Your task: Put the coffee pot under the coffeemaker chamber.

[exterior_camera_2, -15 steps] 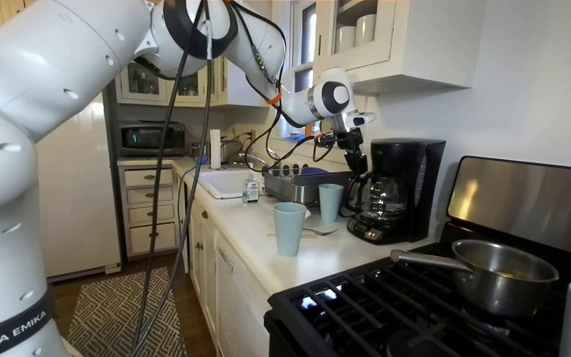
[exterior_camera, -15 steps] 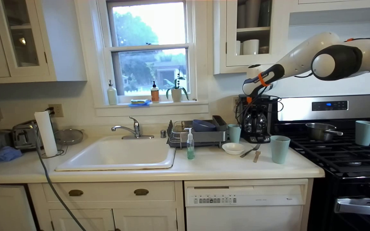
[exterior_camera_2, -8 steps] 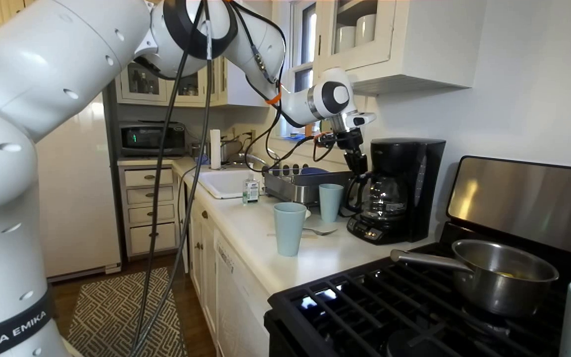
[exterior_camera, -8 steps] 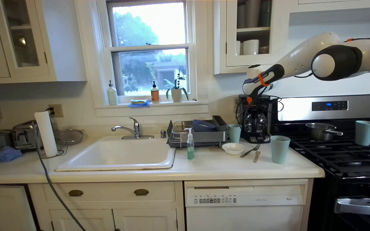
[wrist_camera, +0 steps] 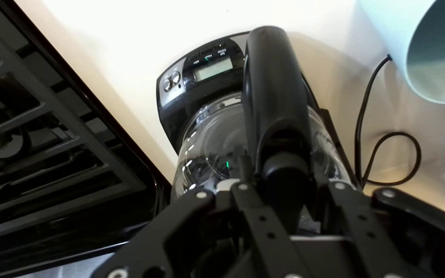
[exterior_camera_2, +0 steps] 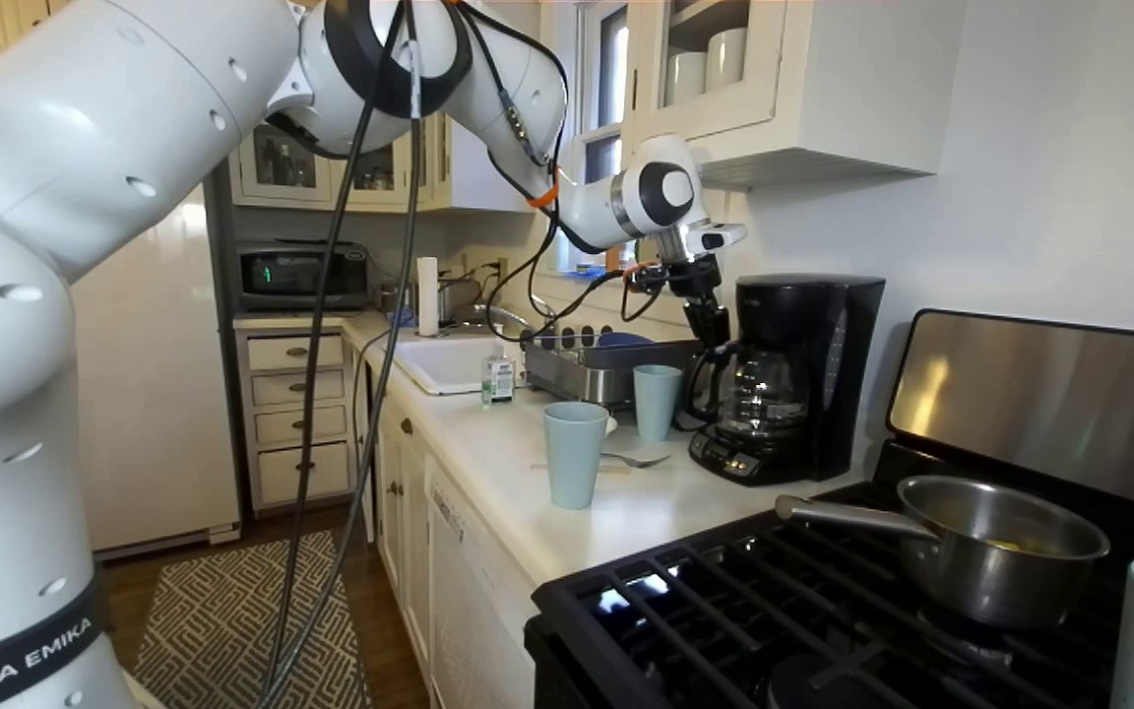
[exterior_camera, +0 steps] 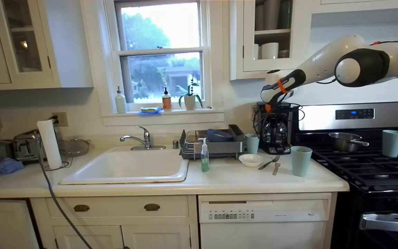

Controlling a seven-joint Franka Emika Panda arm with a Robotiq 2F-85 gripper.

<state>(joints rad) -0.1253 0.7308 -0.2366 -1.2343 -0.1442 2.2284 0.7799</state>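
The clear-glass coffee pot [exterior_camera_2: 762, 394] is upright in the coffeemaker chamber [exterior_camera_2: 816, 364], above the black base with its buttons. It also shows in an exterior view [exterior_camera: 279, 133] and in the wrist view [wrist_camera: 211, 150]. Its black handle [wrist_camera: 276, 88] sticks out at the front of the coffeemaker. My gripper [exterior_camera_2: 713, 335] points down at the top of this handle. In the wrist view its fingers [wrist_camera: 282, 170] are close on both sides of the handle and appear shut on it. The finger pads are partly hidden, and the pot's lid is mostly hidden.
A pale green cup [exterior_camera_2: 658, 402] stands beside the coffeemaker, and another [exterior_camera_2: 575, 453] is nearer the counter's edge. A dish rack [exterior_camera: 216, 148], a white bowl [exterior_camera: 250, 160] and a fork [exterior_camera: 269, 162] are nearby. The stove [exterior_camera_2: 665, 630] with a steel saucepan [exterior_camera_2: 1000, 551] adjoins the counter.
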